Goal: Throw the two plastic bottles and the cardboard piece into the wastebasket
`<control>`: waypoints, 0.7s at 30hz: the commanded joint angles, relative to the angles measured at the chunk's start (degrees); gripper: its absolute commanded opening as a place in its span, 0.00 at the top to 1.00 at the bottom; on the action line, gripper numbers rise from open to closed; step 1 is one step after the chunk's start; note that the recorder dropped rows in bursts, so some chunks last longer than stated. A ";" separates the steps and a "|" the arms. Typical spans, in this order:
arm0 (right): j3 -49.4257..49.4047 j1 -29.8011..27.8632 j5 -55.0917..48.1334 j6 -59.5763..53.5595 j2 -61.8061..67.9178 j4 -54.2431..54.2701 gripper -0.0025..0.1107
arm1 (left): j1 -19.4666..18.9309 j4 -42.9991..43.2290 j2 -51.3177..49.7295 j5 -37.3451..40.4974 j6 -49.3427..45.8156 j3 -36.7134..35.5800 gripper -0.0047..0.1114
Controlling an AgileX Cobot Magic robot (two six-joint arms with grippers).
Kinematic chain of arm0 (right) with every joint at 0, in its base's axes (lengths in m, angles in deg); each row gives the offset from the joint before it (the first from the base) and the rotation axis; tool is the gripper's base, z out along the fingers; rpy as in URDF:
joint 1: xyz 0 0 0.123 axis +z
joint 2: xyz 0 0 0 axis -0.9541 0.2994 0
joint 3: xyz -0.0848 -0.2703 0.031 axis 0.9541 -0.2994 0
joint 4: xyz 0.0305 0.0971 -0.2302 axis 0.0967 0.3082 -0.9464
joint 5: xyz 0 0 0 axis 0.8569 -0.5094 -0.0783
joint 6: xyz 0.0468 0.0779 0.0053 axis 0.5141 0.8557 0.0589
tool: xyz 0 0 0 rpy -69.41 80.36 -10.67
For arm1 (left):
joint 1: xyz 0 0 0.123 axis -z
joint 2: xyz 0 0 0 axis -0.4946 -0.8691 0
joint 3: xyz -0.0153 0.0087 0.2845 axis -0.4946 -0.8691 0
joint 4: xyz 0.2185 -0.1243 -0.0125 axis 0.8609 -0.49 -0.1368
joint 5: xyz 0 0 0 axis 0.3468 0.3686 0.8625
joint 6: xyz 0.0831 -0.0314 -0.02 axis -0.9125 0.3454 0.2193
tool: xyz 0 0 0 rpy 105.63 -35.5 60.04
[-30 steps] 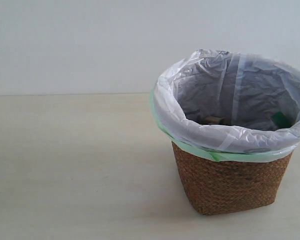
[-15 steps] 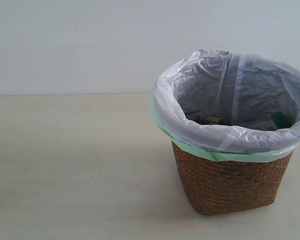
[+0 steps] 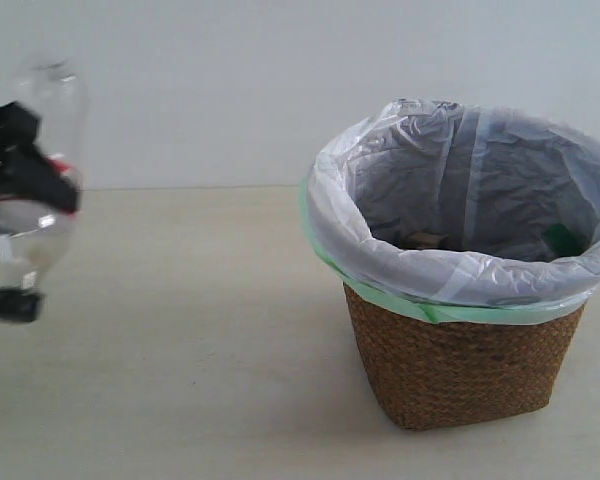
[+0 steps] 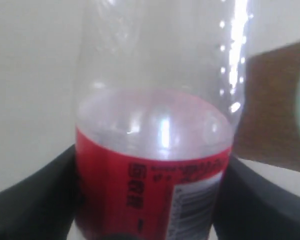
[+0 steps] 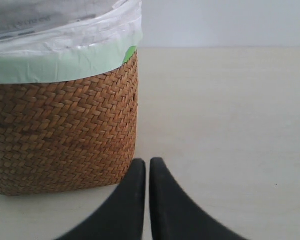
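Note:
At the far left of the exterior view my left gripper (image 3: 25, 180) holds the slimmer bottle (image 3: 42, 120) in the air, black cap (image 3: 17, 305) pointing down, its red label (image 4: 140, 190) clamped between the black fingers (image 4: 35, 200). The wicker wastebasket (image 3: 460, 365) with its white bag stands at the right, well apart from the bottle. Inside it show a beige bit of the cardboard piece (image 3: 427, 239) and a green bit (image 3: 562, 239), probably the wider bottle. My right gripper (image 5: 147, 164) is shut and empty, well above the table beside the wastebasket (image 5: 60, 130).
The pale table (image 3: 160, 350) stretches between the held bottle and the basket. A plain wall (image 3: 180, 80) runs behind. The bag's green edge (image 5: 55, 65) folds over the basket rim.
My left gripper with the slimmer bottle has come into the exterior view from the left edge; before, it was out of view. The basket has not moved.

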 commanded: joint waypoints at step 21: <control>0.02 0.09 0.44 0.00 -0.30 -0.09 0.98 | 15.72 26.03 -12.55 11.81 21.35 33.14 0.49</control>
